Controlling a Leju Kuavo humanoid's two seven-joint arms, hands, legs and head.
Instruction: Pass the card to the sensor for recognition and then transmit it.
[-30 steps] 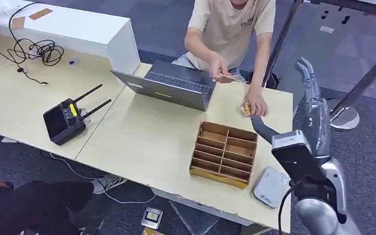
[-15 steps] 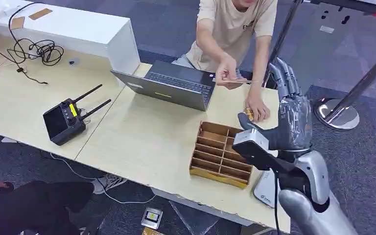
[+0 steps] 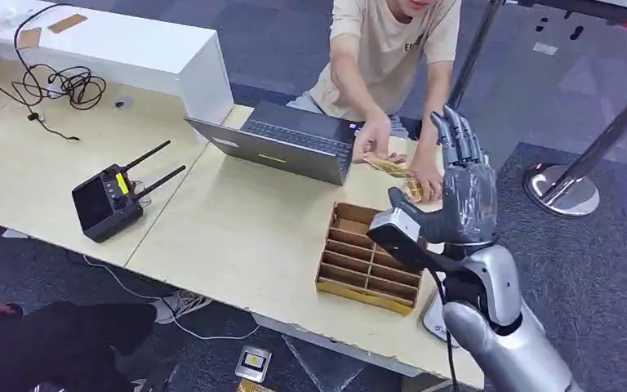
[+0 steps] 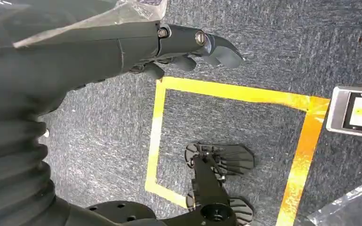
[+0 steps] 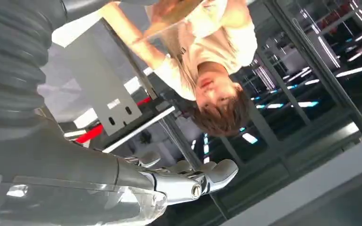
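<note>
My right hand (image 3: 463, 196) stood raised and empty, fingers spread upward, over the desk's (image 3: 237, 220) far right end, with the card (image 3: 385, 166) just far-left of it in the person's hand (image 3: 373, 140), its long axis roughly left-to-right toward my palm.

On the counter (image 3: 237, 237) ahead of me, a divided tray (image 3: 373, 257) sits near my right hand (image 3: 464, 200), which is raised just right of it. A laptop (image 3: 282, 147) lies beyond the tray, a remote controller (image 3: 110, 200) far left. A person (image 3: 388, 49) sits behind the counter, holding a card (image 3: 385, 166) above its far edge.
</note>
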